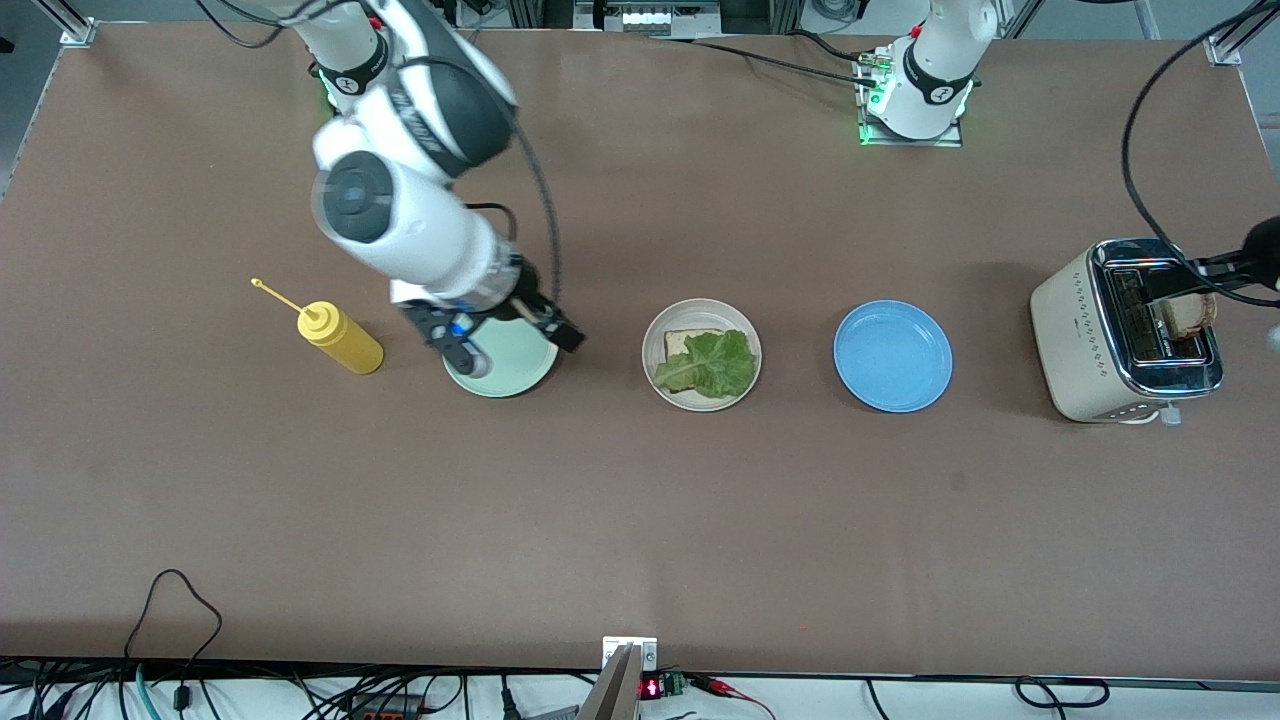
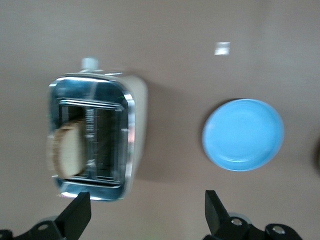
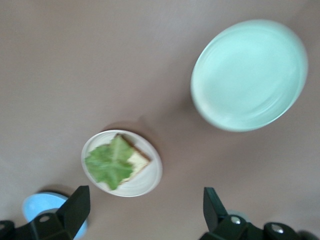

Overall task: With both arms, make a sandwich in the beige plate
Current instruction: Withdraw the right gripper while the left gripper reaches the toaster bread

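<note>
The beige plate (image 1: 700, 402) sits mid-table and holds one bread slice (image 1: 678, 344) with a ruffled green lettuce leaf (image 1: 710, 365) on top. A second bread slice (image 1: 1185, 315) stands in a slot of the toaster (image 1: 1085, 345) at the left arm's end. My right gripper (image 1: 510, 340) hangs open and empty over the mint green plate (image 1: 500, 375). Its wrist view shows the beige plate (image 3: 150, 182), the lettuce (image 3: 109, 162) and the gripper (image 3: 145, 194). My left gripper (image 2: 145, 197) is open and empty over the table beside the toaster (image 2: 137, 100), where the bread (image 2: 67, 150) shows.
A blue plate (image 1: 892, 357) lies between the beige plate and the toaster. A yellow squeeze bottle (image 1: 340, 338) lies on its side toward the right arm's end, beside the mint green plate. Black cables hang above the toaster.
</note>
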